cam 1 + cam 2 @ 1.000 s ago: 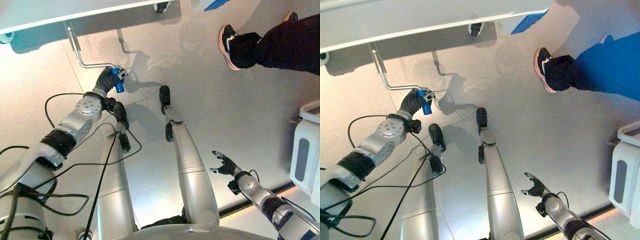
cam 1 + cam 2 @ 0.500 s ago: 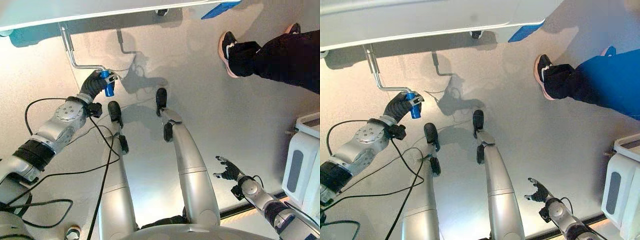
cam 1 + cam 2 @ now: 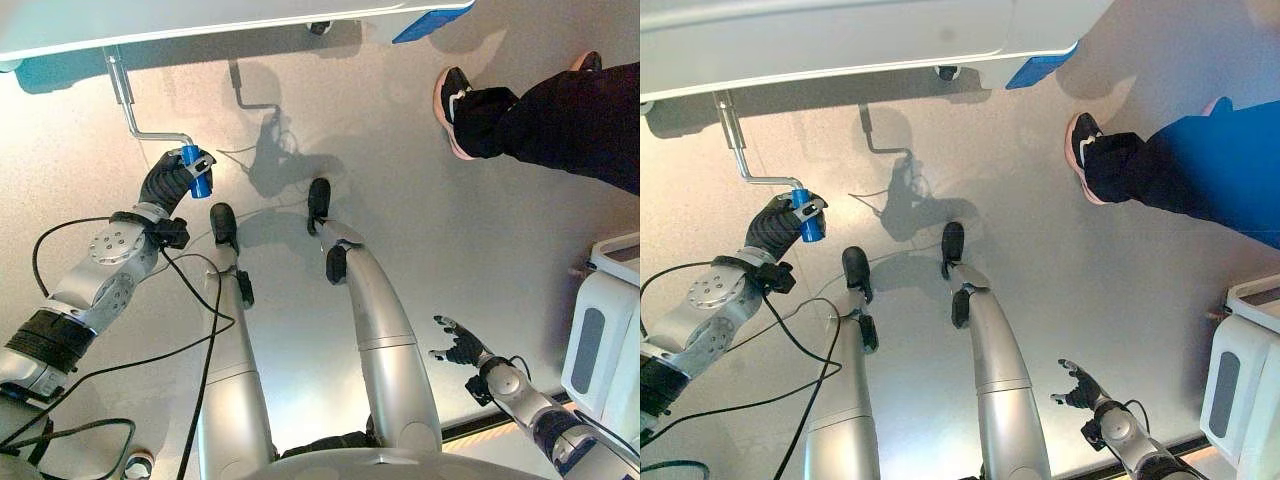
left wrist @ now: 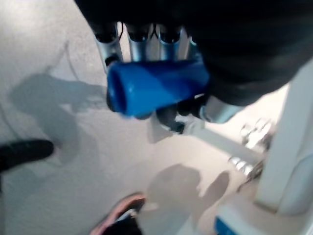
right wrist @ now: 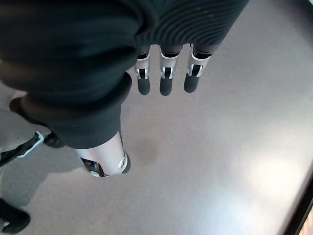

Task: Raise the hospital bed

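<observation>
A: Left hand [image 3: 165, 180]?

B: Curled tight round the blue grip [image 3: 194, 171] at the end of the metal crank handle [image 3: 128, 103]. The left wrist view backs it up: fingers [image 4: 111, 44] wrap over the blue grip [image 4: 156, 87], thumb under it. Clamped on.

A: Where does the crank go?

B: The bent steel rod runs from the grip up to the underside of the hospital bed [image 3: 150, 20], whose white frame runs along the top edge of the eye views. The blue grip sits well above the floor [image 3: 380, 160], off the bed's left end. There is a blue corner piece [image 3: 432, 18] on the bed frame further right, and a caster [image 3: 321, 27] is just visible under the frame.

A: Right hand?

B: The right hand [image 3: 458, 343] is low on the right, well apart from the crank, over bare floor. Fingers spread and relaxed, holding nothing. In the right wrist view the fingers [image 5: 164, 73] hang straight over grey floor.

A: Any labels, writing?

B: None readable. Nothing legible on the grip, the bed or the white unit.

A: What else is there?

B: A person's leg [image 3: 560, 115] in dark trousers with a black shoe with a pink sole [image 3: 455, 90], upper right, standing on the floor. A white unit with a grey panel [image 3: 600, 330] is at the right edge.
</observation>
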You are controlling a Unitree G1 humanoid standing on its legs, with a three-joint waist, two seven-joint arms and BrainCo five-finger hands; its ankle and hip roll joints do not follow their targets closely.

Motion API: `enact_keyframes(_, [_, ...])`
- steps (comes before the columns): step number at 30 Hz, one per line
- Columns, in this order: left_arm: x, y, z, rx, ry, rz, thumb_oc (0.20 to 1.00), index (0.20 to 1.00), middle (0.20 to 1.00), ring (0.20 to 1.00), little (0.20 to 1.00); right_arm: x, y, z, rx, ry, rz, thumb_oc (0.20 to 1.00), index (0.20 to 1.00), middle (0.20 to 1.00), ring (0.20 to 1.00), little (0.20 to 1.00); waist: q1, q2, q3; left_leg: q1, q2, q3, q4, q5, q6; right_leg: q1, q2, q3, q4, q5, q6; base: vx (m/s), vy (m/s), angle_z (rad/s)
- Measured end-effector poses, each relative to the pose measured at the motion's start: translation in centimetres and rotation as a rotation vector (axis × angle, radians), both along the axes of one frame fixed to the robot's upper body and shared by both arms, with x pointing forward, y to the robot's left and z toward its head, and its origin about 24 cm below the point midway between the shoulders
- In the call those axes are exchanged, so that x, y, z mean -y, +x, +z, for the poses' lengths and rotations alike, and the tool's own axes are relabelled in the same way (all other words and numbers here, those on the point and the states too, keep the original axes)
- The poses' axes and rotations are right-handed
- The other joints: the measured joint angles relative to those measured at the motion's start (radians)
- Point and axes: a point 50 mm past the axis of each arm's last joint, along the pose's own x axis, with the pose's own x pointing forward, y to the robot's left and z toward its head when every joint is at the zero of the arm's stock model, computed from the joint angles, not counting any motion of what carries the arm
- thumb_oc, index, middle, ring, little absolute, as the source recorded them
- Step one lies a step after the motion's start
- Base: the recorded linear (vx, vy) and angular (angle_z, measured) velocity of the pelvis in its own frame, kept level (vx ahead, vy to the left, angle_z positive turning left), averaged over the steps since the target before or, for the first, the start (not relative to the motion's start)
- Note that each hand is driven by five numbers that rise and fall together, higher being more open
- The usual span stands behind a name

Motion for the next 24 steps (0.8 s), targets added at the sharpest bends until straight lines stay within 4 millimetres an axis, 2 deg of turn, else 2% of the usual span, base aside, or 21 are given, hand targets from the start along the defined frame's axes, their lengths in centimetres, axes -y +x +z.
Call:
enact_keyframes(7, [-0.2, -0.1, -2.6, -0.063, -0.064, 0.046, 0.2, 0.2, 0.2, 0.2, 0.2, -0.1, 0.0, 0.1, 0.004, 0.004, 0.005, 1.0, 1.0, 1.0, 1.0, 1.0, 0.009, -0.001, -0.001, 0.066, 0.021, -0.006, -0.029, -0.005, -0.015, 0.064, -0.001, -0.052, -0.016, -0.014, 0.0, 0.01, 0.021, -0.02])
enact_keyframes(14, [0.3, 0.1, -3.4, -0.067, -0.068, 0.043, 0.2, 0.2, 0.2, 0.2, 0.2, -0.1, 0.2, 0.2, 0.015, 0.007, 0.005, 1.0, 1.0, 1.0, 1.0, 1.0, 0.015, -0.002, -0.001, 0.068, 0.022, -0.013, -0.03, -0.005, -0.015, 0.08, 0.0, -0.065, -0.031, -0.016, 0.0, 0.0, 0.015, 0.02])
enact_keyframes(24, [0.9, 0.1, -4.4, -0.058, 0.033, 0.059, 0.2, 0.2, 0.2, 0.2, 0.2, 0.0, 0.1, 0.3, 0.018, 0.004, 0.001, 1.0, 1.0, 1.0, 1.0, 1.0, 0.037, -0.001, -0.001, 0.06, 0.024, -0.016, -0.019, -0.008, -0.015, 0.08, 0.003, -0.066, -0.035, -0.02, 0.007, 0.0, 0.015, -0.01])
